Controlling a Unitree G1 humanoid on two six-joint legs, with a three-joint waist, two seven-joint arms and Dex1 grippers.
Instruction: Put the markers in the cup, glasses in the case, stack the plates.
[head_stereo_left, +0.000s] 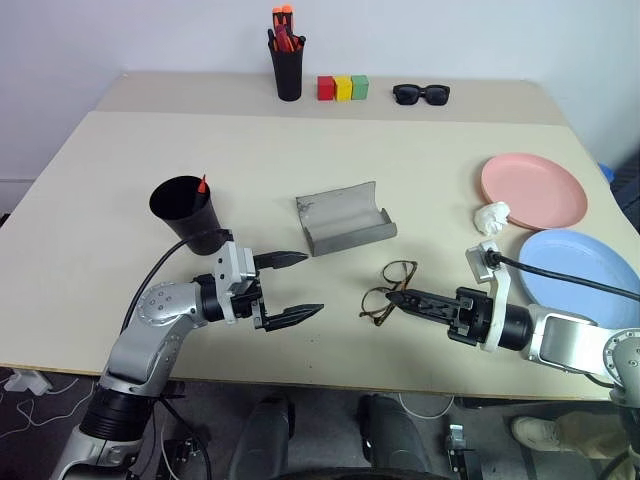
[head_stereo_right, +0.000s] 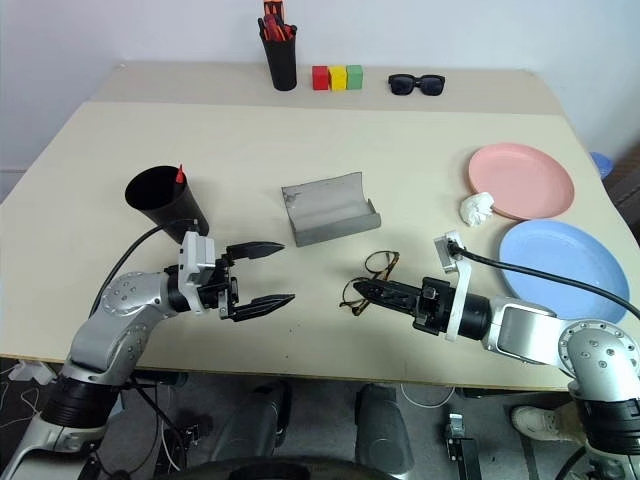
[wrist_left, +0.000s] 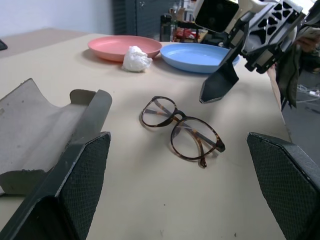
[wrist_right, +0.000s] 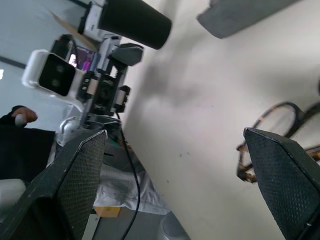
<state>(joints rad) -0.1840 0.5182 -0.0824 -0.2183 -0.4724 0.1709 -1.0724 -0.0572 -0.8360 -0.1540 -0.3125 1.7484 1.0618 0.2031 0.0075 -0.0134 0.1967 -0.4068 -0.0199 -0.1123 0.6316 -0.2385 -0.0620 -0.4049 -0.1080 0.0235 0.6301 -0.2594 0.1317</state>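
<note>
Right gripper low over the near table edge, fingers spread wide, tips at the tortoiseshell glasses, nothing gripped yet; looks lined up for a pick along the frame

Left gripper likewise wide apart and empty, hovering level just short of the grey case, probably to steady or receive

Glasses lying folded on the beige table, just in front of the case; case open, lining up, ready to take them

Black cup behind the left gripper, red marker tip showing at its rim

Light blue plate and pink plate side by side on the right, not stacked; crumpled white wad between them, touching the pink rim

Far edge: pen pot, coloured blocks, black sunglasses, apparently distractors
</note>
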